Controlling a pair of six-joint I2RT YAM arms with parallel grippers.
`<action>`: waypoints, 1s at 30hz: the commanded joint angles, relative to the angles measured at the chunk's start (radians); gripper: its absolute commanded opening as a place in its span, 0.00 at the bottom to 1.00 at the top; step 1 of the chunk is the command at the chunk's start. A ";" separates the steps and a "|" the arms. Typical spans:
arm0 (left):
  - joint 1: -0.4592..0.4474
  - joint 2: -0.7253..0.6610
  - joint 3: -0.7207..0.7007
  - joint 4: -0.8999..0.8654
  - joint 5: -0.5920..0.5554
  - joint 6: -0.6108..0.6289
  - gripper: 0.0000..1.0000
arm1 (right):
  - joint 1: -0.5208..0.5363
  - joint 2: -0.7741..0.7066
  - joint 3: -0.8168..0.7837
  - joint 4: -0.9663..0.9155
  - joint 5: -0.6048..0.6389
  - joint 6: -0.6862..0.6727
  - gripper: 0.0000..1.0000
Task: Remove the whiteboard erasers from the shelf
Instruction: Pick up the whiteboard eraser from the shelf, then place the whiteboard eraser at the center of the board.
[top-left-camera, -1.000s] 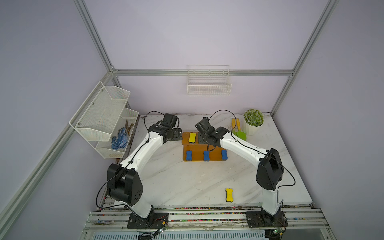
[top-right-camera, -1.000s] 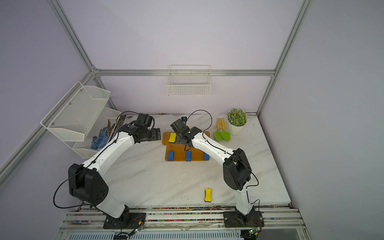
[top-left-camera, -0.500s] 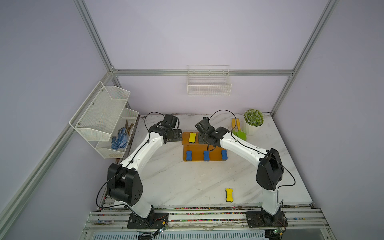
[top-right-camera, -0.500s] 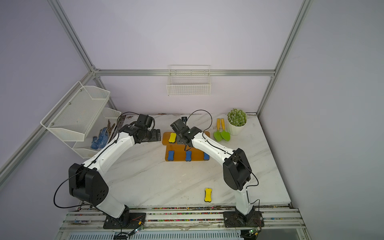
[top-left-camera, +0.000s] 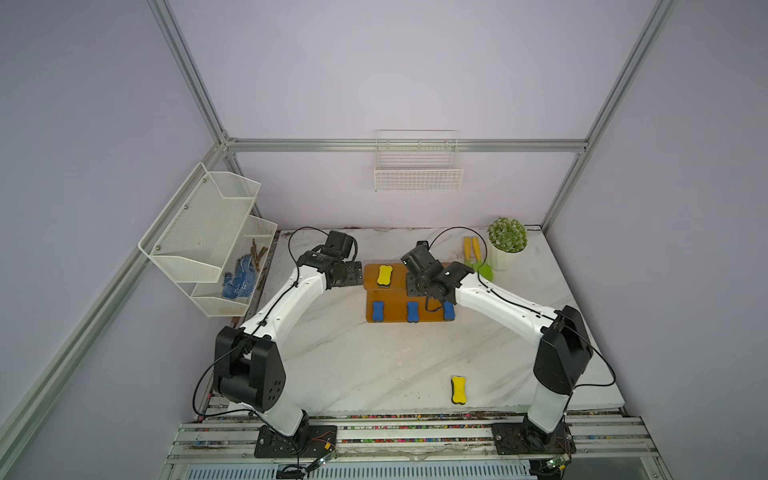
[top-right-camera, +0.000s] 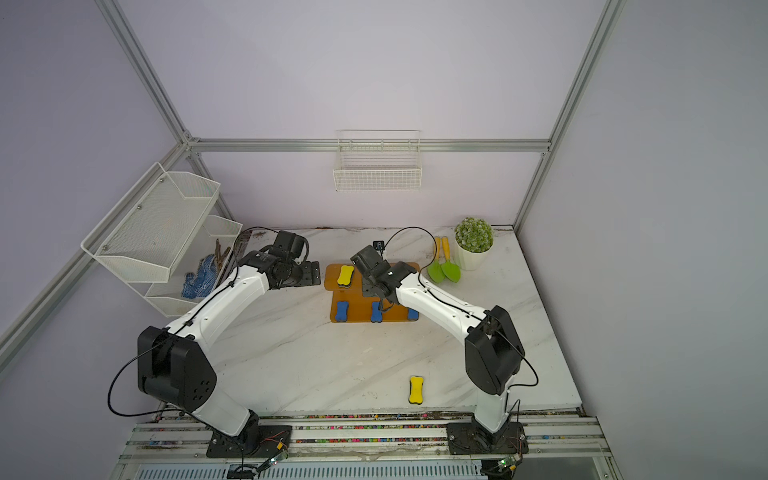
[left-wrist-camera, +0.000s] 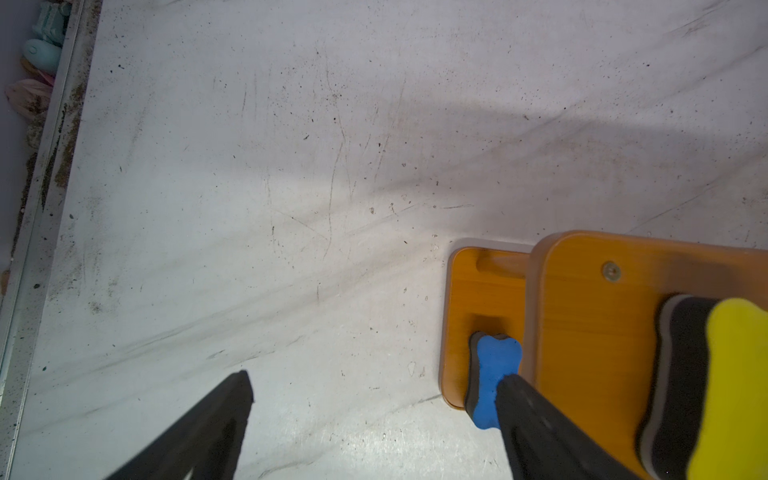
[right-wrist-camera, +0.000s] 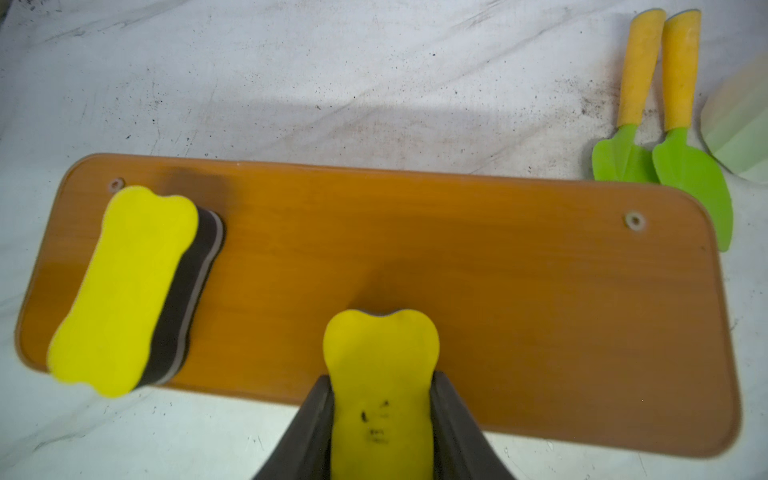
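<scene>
Right claw (right-wrist-camera: 381, 380) was closed on a yellow eraser (right-wrist-camera: 380, 353), one finger against each long side. The eraser's far end lay over the front middle of the shelf's (right-wrist-camera: 498, 291) upper tier. It was lifted clear of the wood.

Left claw (left-wrist-camera: 374, 382) stood wide open with nothing in it. It was over bare desk (left-wrist-camera: 291, 187), just beside the shelf's left end.

A second yellow eraser (top-left-camera: 385, 276) lay flat at the left end of the upper tier, grey felt down.

On the lower tier sat the left blue eraser (top-left-camera: 377, 311), the middle blue eraser (top-left-camera: 412, 311) and the right blue eraser (top-left-camera: 448, 310), which was partly hidden by the right arm.

A third yellow eraser (top-left-camera: 458, 390) lay on the desk near its front edge, well apart from the shelf.

Two green trowels (right-wrist-camera: 648, 158) lay just beyond the shelf's right end.
</scene>
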 joint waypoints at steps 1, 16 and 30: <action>-0.021 -0.071 -0.003 0.012 -0.014 0.004 0.95 | 0.024 -0.114 -0.112 0.049 -0.017 0.060 0.37; -0.029 -0.232 -0.111 0.024 0.028 -0.022 0.96 | 0.384 -0.490 -0.700 0.031 0.011 0.526 0.37; -0.030 -0.237 -0.146 0.035 0.011 -0.007 0.96 | 0.538 -0.337 -0.737 0.068 -0.004 0.688 0.41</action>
